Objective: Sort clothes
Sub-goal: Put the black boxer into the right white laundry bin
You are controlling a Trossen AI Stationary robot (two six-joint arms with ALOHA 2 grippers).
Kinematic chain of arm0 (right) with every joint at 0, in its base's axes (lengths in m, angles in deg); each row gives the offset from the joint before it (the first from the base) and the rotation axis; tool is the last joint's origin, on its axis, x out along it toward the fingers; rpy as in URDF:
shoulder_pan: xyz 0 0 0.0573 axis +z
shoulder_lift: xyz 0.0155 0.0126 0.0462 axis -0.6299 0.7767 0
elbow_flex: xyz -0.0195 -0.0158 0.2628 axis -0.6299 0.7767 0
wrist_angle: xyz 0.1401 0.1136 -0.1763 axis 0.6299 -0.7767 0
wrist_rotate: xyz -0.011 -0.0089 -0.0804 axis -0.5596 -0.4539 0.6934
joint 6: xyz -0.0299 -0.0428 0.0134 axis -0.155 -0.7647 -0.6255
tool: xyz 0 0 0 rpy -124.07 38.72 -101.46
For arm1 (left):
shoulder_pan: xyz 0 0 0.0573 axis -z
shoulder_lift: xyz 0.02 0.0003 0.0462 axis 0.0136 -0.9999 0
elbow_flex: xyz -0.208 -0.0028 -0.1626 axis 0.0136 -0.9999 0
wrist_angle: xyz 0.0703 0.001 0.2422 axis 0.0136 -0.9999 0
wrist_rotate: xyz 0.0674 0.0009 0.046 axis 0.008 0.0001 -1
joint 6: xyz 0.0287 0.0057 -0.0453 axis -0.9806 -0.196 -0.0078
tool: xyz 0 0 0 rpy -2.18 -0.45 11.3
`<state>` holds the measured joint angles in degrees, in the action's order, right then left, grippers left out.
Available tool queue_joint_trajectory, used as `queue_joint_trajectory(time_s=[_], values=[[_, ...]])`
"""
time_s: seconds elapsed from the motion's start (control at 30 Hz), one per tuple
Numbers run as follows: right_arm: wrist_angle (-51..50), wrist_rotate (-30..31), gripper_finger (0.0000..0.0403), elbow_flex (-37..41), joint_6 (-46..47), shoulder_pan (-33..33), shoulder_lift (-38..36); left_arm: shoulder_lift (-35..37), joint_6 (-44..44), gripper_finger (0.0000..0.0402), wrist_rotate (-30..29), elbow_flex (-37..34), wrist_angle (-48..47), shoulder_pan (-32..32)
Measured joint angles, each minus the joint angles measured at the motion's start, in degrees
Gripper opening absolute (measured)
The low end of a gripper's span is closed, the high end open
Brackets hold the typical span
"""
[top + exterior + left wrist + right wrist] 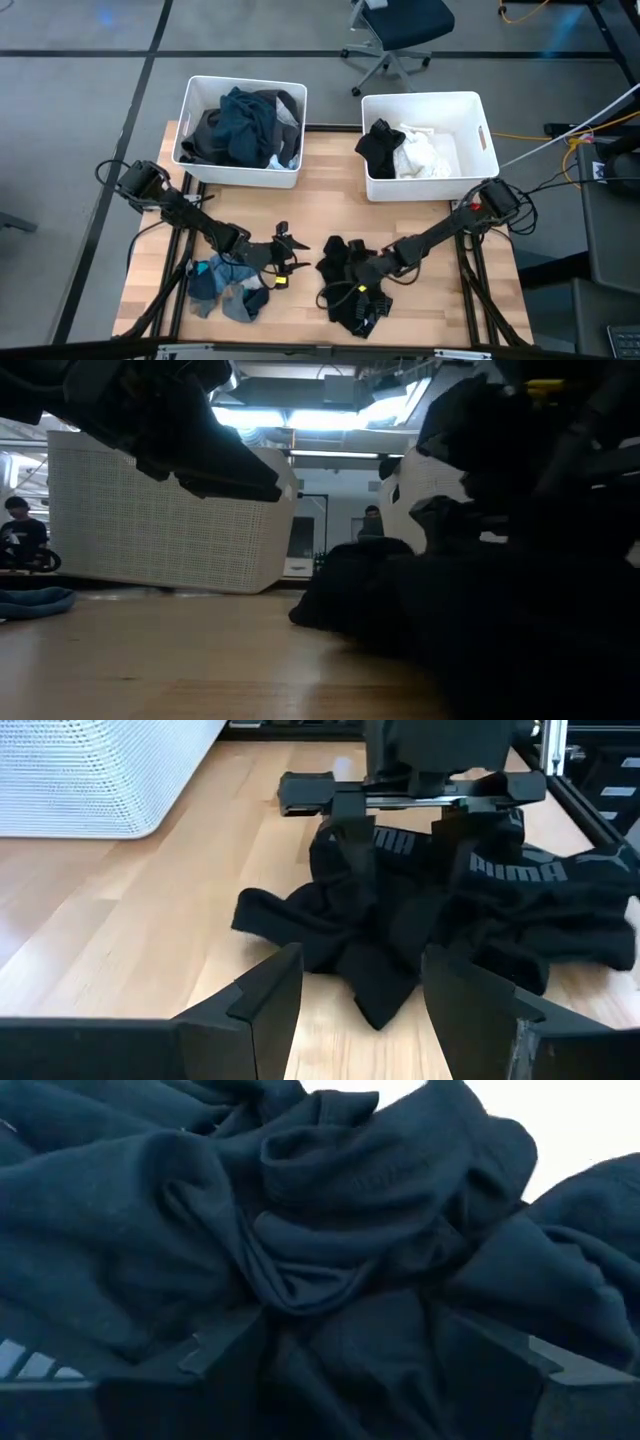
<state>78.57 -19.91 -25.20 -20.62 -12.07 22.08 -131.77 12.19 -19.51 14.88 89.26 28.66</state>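
**Right hand buried in black pile as left hand waits alongside**

The right hand [352,290] presses down into a heap of soft black fabric garments [352,285] at the front of the pale wooden bench [330,200]; its wrist view shows dark folds packed between spread fingers, though whether they have begun to close is hard to judge. The left hand [290,250], open and holding nothing, hovers just beside the heap, which lies directly ahead of it, toward the right arm. A small cluster of grey-blue socks [228,290] sits under the left arm, near the bench's front edge. 2 white rectangular plastic bins stand at the back: the left bin [240,172] holds dark grey and teal clothes, the right bin [475,135] black and white ones. The right arm looks nearer for the lift.
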Motion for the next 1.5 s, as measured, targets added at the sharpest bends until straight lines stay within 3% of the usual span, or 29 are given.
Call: queue_joint_trajectory(time_s=[0.17, 0.27, 0.4, 0.47, 0.63, 0.73, 0.93, 1.2, 1.5], values=[[-2.5, -0.4, 0.0224, -0.1, 1.3, -1.6, 2.3, 0.0, 0.2, 0.0192, -1.3, 0.0, -0.6, 0.0], [-2.4, -0.1, 0.0161, -0.1, 1.4, -1.6, 2.6, 0.0, 0.1, 0.0192, -1.3, 0.0, -0.7, 0.0], [-2.8, 0.6, 0.0049, -0.1, 1.2, -1.6, 2.6, 0.0, 0.1, 0.0192, -2.8, 0.0, -0.8, 0.0], [-2.8, 1.6, 0.0019, 0.0, 1.3, -1.5, 2.3, 0.0, 0.1, 0.0192, -2.9, 0.0, -0.9, 0.0], [-5.1, 4.3, 0.0038, -0.4, 3.5, -1.5, -0.9, 0.0, 0.1, 0.0192, -3.2, 0.0, -0.2, 0.0], [-8.3, 6.5, 0.0020, -0.1, 3.2, -1.5, -4.0, 0.0, -0.8, 0.0192, -3.2, 0.0, -0.8, 0.0], [-12.9, 15.9, 0.0019, -0.3, 1.1, -1.5, -12.8, 0.0, -0.7, 0.0192, -3.3, 0.0, -2.6, 0.0], [-13.0, 30.6, 0.0016, -0.6, -10.9, -2.0, -26.5, 0.0, 0.9, 0.0192, -3.3, 0.0, -4.1, 0.0], [-12.8, 42.3, 0.0018, -7.5, -24.5, -6.7, -36.9, 0.0, 0.9, 0.0192, -3.3, 0.0, -3.9, 0.0]])
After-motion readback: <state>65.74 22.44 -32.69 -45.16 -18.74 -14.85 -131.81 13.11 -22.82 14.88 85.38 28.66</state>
